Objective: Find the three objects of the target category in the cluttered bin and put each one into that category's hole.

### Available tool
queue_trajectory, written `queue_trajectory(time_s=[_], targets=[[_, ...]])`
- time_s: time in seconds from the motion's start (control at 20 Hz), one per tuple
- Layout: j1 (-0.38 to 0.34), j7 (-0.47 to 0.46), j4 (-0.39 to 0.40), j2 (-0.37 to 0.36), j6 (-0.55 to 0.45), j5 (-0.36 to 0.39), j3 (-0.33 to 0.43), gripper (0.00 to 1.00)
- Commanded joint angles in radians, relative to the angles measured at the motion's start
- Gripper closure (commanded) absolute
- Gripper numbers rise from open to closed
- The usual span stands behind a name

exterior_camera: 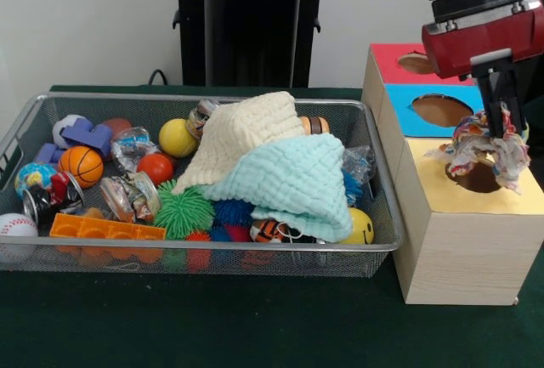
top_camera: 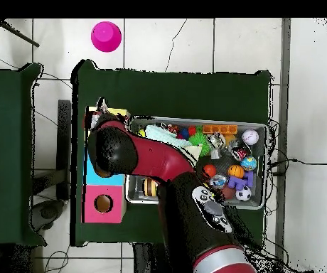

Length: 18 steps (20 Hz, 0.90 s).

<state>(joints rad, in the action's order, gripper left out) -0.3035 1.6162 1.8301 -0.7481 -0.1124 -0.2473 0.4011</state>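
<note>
Light even and soft, approx. from above; front view bright, no hard glare. Weak shadow under mesh bin [exterior_camera: 374, 240] on table [exterior_camera: 255, 325]. Overhead view w/ floor tiles [top_camera: 315, 85] slightly overexposed.

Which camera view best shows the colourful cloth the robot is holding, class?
The front view: the patterned cloth hangs from the end effector, right over the hole in the yellow section of the box. In the overhead view the arm covers almost all of it; only a scrap shows.

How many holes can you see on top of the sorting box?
3: one in the red panel at the far end, one in the blue panel, and one in the yellow panel, partly covered by the multicoloured rag bundle.
</note>
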Motion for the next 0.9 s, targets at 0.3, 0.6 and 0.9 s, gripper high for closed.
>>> queue_trajectory(time_s=[0.3, 0.6, 0.9], targets=[[-0.024, 0.339, 0.131, 0.033, 0.037, -0.099, 0.040, 1.00], [-0.037, 0.303, 0.125, 0.052, 0.039, -0.055, 0.033, 1.00], [-0.061, 0.298, 0.125, 0.062, 0.072, -0.040, 0.057, 1.00]])
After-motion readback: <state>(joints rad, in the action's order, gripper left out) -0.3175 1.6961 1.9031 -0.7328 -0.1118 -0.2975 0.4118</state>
